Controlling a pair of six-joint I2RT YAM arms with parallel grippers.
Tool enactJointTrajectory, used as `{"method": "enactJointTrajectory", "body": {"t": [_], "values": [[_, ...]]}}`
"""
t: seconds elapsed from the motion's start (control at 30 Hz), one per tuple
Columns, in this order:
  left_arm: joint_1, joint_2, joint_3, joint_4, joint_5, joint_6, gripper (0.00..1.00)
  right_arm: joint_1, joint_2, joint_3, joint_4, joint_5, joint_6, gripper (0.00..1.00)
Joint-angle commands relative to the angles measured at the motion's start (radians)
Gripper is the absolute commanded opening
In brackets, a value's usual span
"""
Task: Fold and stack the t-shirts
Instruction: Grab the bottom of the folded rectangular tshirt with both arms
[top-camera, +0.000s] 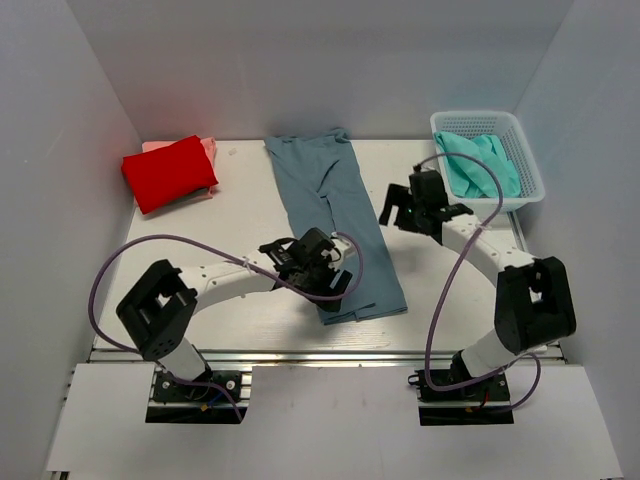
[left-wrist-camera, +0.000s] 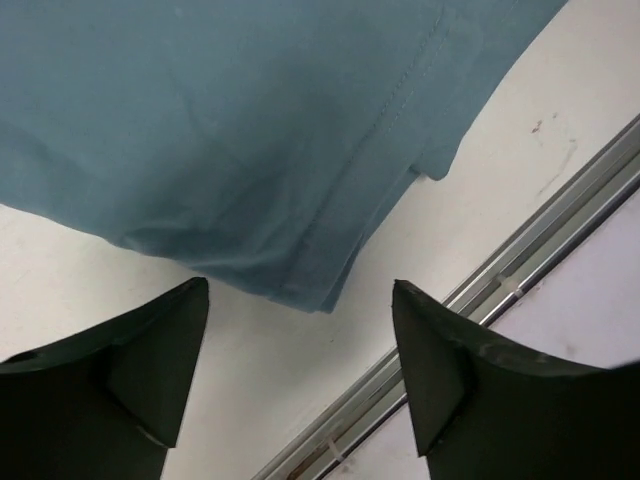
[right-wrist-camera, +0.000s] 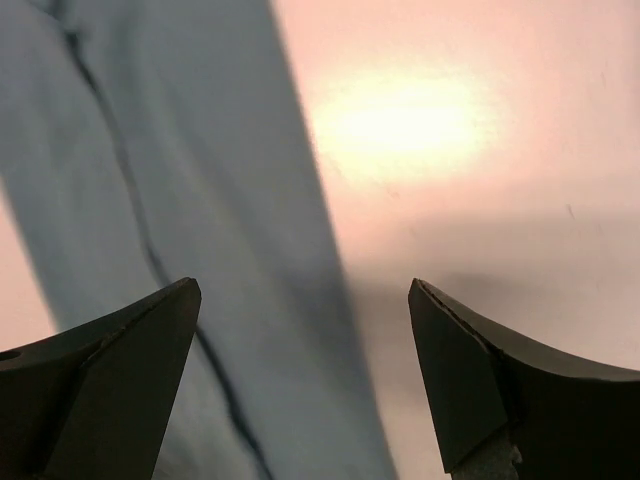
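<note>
**Both grippers open over the long blue-grey shirt**

The blue-grey shirt (top-camera: 320, 190) lies in the middle of the white table (top-camera: 240, 210). It is a soft matte cloth folded lengthwise into a narrow strip that runs from the far edge toward the arms. A few shallow creases cross its far half.

At the far left sits the red shirt (top-camera: 170, 172), folded into a neat rectangle, with the edge of a pink shirt (top-camera: 209, 148) showing from beneath it. At the far right the teal shirt (top-camera: 480, 165) is bunched loosely inside a white plastic mesh basket (top-camera: 478, 122).

The left gripper (top-camera: 333, 272) hangs over the near end of the strip, hiding part of it in the top view. Its wrist camera shows what the top view cannot. The dark wedge-shaped fingers (left-wrist-camera: 150, 370) are spread apart and hold nothing. Just beyond their tips is a layered corner of the shirt with a stitched hem. A ribbed metal rail (left-wrist-camera: 520, 265) runs along the table edge there.

The right gripper (top-camera: 395, 212) is beside the strip's right edge, with its jaws spread and empty. Its wrist view is blurred. The cloth fills the left side, crossed by a dark fold line. On the right a bright glare on the bare table washes out the surface detail.
</note>
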Motion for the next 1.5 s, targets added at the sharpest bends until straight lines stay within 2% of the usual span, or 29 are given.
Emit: {"method": "enactJointTrajectory", "body": {"t": [0.0,0.07,0.17,0.2,0.3,0.53,0.83,0.9,1.0,1.03,1.07,1.13,1.2,1.43,1.47], "values": [[-0.018,0.004,-0.009,0.009,-0.051,0.016,0.82,-0.021,-0.075,-0.133,-0.053,0.006,0.042,0.90],[-0.027,0.013,-0.009,0.018,-0.052,0.016,0.80,-0.039,-0.137,-0.192,-0.065,-0.025,0.057,0.90],[-0.037,0.036,-0.009,0.005,-0.079,0.025,0.67,-0.056,-0.191,-0.263,-0.090,-0.034,0.057,0.90],[-0.037,0.045,-0.009,-0.014,-0.093,0.025,0.60,-0.059,-0.197,-0.267,-0.099,-0.040,0.053,0.90],[-0.046,0.070,-0.009,-0.014,-0.093,0.016,0.53,-0.071,-0.201,-0.280,-0.174,-0.094,0.033,0.90],[-0.064,0.091,0.002,-0.061,-0.084,-0.006,0.53,-0.087,-0.197,-0.326,-0.240,-0.171,0.019,0.90],[-0.064,0.156,-0.009,-0.052,-0.066,-0.096,0.54,-0.096,-0.185,-0.392,-0.226,-0.250,0.011,0.90],[-0.064,0.177,-0.018,-0.052,-0.065,-0.120,0.50,-0.093,-0.193,-0.402,-0.228,-0.266,0.010,0.90],[-0.064,0.187,-0.027,-0.052,-0.065,-0.135,0.30,-0.093,-0.211,-0.441,-0.231,-0.289,0.007,0.89],[-0.064,0.187,-0.027,-0.066,-0.065,-0.147,0.23,-0.091,-0.220,-0.445,-0.236,-0.295,0.010,0.87],[-0.064,0.196,-0.027,-0.078,-0.065,-0.162,0.10,-0.093,-0.224,-0.450,-0.257,-0.295,0.008,0.84],[-0.064,0.196,-0.037,-0.078,-0.065,-0.171,0.01,-0.093,-0.250,-0.467,-0.262,-0.301,0.010,0.78],[-0.064,0.184,-0.037,-0.087,-0.075,-0.180,0.00,-0.090,-0.263,-0.494,-0.245,-0.315,0.014,0.72],[-0.064,0.136,-0.037,-0.114,-0.098,-0.199,0.00,-0.090,-0.262,-0.539,-0.197,-0.402,0.034,0.25],[-0.064,0.124,-0.037,-0.114,-0.098,-0.199,0.00,-0.090,-0.262,-0.539,-0.199,-0.407,0.033,0.06]]}}
